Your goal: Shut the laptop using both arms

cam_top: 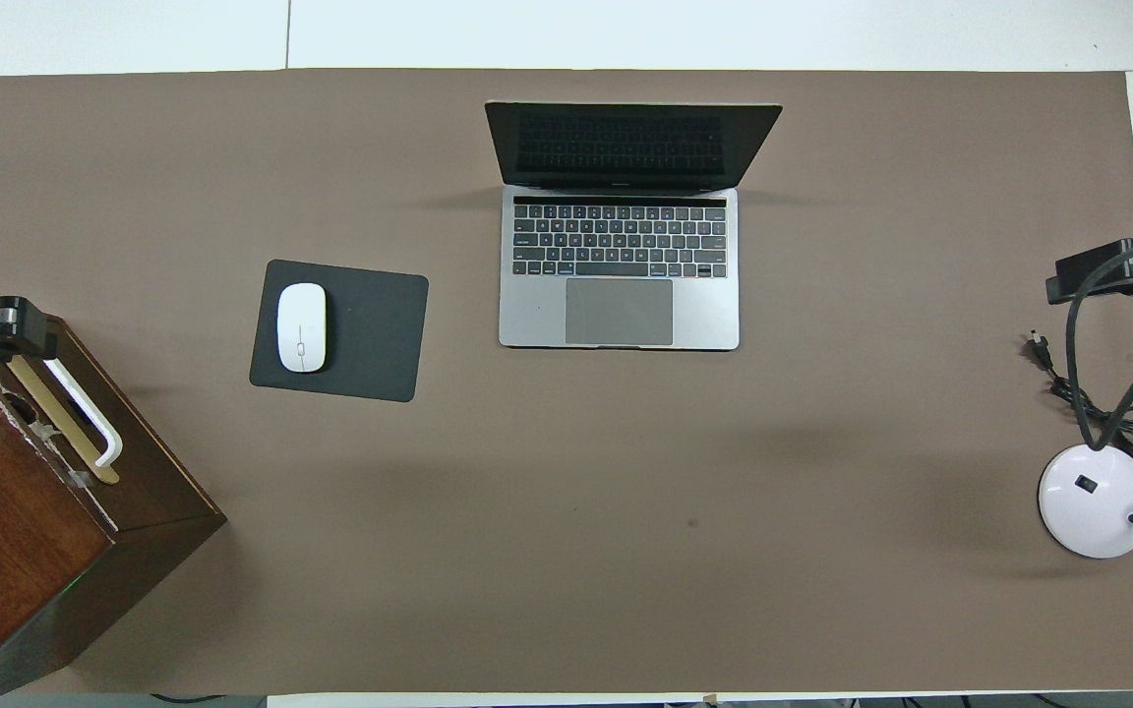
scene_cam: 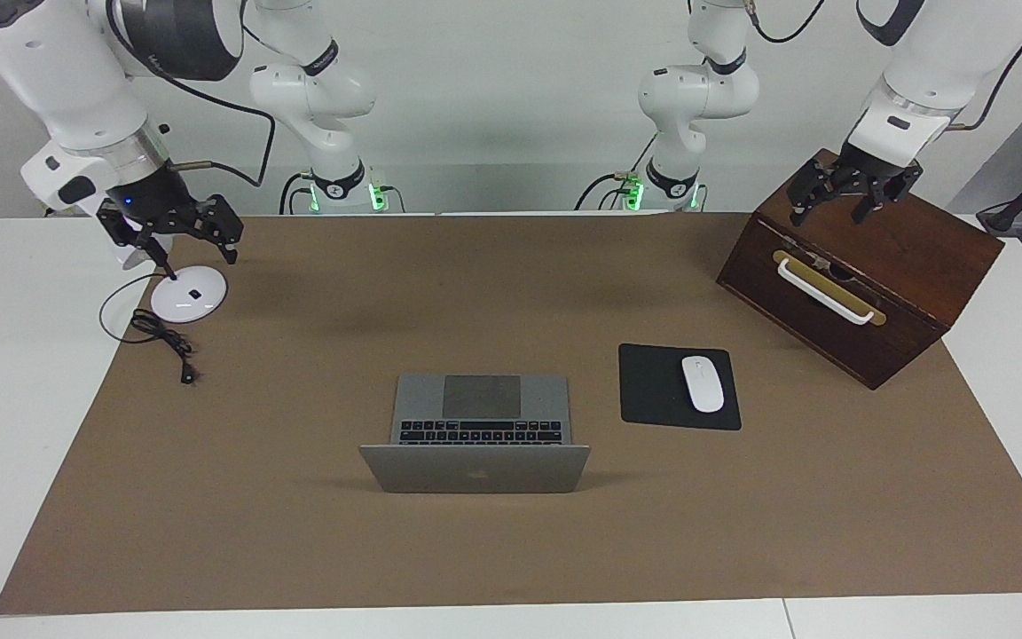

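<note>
Brown mat [scene_cam: 511, 550]: open laptop [scene_cam: 478, 435], seemingly apple-logo lid.

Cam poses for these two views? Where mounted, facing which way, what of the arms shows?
Facing view: high across the table, looking at the robots; both white arms show, left gripper over the dark wooden box, right gripper over the white round lamp base.
Overhead view: above the robots' end, looking steeply down; only gripper tips at the edges.
Shared: open silver-grey laptop, white mouse, black mouse pad.
</note>
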Robot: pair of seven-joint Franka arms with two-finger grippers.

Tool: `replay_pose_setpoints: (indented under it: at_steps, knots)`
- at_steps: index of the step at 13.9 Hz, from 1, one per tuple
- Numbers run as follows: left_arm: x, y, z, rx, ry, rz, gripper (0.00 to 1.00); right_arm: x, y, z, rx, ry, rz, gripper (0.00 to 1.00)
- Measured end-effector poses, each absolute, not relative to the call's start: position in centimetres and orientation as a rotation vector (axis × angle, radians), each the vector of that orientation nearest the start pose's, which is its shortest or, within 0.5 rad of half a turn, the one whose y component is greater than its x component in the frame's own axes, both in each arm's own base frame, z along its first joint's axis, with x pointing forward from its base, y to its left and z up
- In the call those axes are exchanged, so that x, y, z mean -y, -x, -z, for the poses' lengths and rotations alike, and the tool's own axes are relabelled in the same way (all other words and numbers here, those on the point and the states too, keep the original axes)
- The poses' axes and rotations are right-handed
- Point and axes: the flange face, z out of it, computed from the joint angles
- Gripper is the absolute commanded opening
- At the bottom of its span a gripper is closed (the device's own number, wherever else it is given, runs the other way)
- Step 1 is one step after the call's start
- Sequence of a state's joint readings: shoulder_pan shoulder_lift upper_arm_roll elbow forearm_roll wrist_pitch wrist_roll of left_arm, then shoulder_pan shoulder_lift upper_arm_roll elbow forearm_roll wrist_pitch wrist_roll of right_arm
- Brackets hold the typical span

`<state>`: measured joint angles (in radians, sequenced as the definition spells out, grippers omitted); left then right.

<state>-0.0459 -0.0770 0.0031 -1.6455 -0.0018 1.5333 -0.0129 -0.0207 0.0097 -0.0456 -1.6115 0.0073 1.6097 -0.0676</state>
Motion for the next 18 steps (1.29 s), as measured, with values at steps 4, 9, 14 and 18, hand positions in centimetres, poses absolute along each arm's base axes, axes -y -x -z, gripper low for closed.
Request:
replay_pose_setpoints:
  at_steps: [4, 9, 14, 18]
  knots:
    - [2.7, -52.9, -62.6, -0.042, 3.178, 0.000, 0.00, 3.7, -56.5, -60.8, 0.030, 3.137, 0.069, 0.92]
    - [5.5, -54.4, -63.3, -0.102, 3.213, 0.257, 0.00, 3.7, -58.0, -61.6, 0.045, 3.138, 0.262, 0.17]
    - [9.8, -54.6, -60.2, -0.186, 3.237, 0.401, 0.00, 3.3, -58.8, -61.9, 0.058, 3.134, 0.358, 0.00]
    - [16.2, -53.0, -55.7, -0.236, 3.252, 0.596, 0.00, 2.9, -59.6, -62.5, 0.077, 3.134, 0.467, 0.00]
